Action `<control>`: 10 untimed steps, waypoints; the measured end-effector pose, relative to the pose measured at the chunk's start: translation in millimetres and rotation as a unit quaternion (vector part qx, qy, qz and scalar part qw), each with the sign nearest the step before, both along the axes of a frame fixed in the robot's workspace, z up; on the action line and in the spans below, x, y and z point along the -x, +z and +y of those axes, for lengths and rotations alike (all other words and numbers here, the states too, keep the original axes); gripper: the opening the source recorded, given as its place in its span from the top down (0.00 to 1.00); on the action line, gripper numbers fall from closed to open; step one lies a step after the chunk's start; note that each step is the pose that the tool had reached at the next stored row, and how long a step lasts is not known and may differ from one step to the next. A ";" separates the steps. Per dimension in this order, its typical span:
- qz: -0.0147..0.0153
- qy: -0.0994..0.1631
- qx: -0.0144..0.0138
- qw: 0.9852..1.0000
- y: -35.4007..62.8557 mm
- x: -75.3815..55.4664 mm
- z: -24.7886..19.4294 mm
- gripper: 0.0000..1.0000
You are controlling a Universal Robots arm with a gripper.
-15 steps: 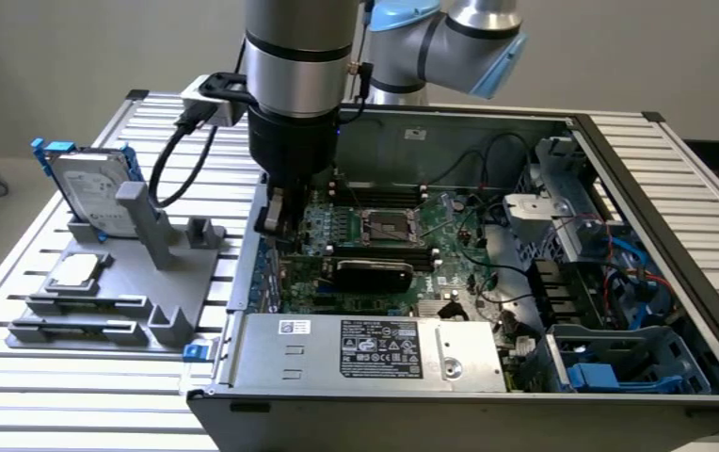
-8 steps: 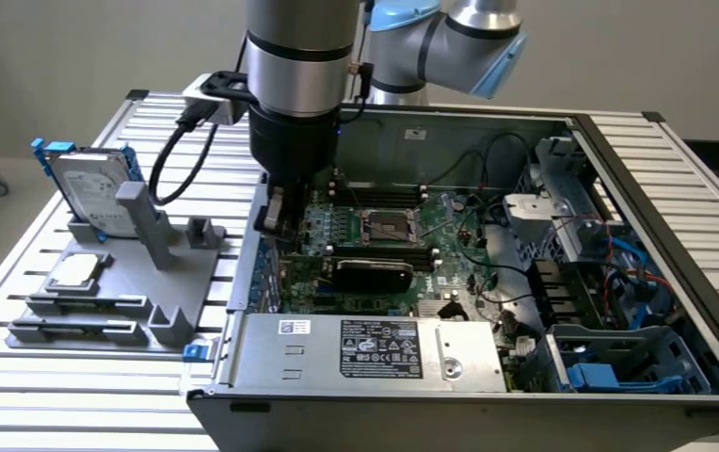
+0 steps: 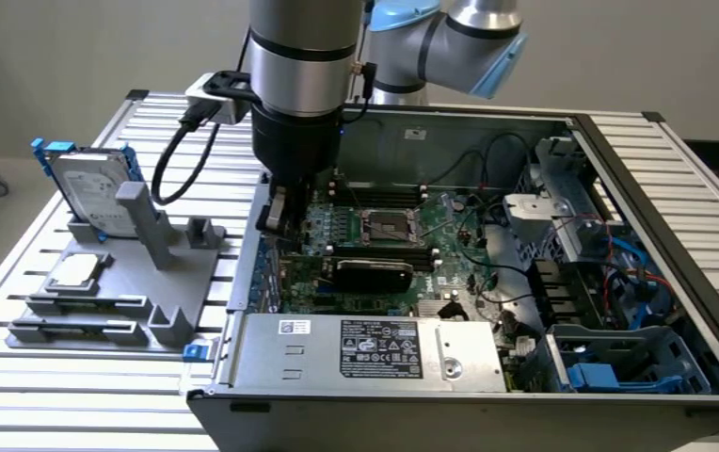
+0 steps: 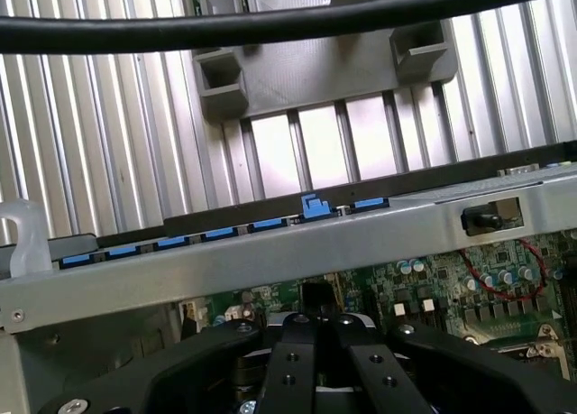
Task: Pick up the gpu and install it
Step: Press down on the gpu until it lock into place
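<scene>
The gpu (image 3: 373, 273) stands on edge in the motherboard (image 3: 385, 226) inside the open computer case (image 3: 611, 151), its black cooler shroud facing the front. My gripper (image 3: 278, 224) hangs inside the case by the wall on the exterior view's left, just over the card's end there. Its black fingers (image 4: 290, 360) are pressed together, so the gripper (image 4: 315, 328) is shut with nothing between them. Whether the fingers touch the card I cannot tell. In the wrist view the green board (image 4: 451, 288) lies under the fingers.
A grey fixture (image 3: 121, 282) on the slatted table holds a silver hard drive in a blue frame (image 3: 89, 193) and a small square chip (image 3: 73, 273). The power supply (image 3: 373, 348) fills the left part of the case's front. A black cable (image 4: 270, 22) crosses the wrist view above the case wall (image 4: 270, 252).
</scene>
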State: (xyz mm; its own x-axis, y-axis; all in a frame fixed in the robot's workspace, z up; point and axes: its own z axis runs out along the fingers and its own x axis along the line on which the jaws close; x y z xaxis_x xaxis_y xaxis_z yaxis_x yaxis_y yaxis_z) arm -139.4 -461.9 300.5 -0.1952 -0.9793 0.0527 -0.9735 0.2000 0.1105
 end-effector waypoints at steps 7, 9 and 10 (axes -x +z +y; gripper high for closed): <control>0.002 -0.003 0.000 1.000 -0.1 -0.1 0.4 0.89; 0.002 -0.003 0.000 1.000 -0.1 -0.1 1.0 0.89; 0.003 -0.003 0.000 1.000 -0.2 -0.1 1.3 0.89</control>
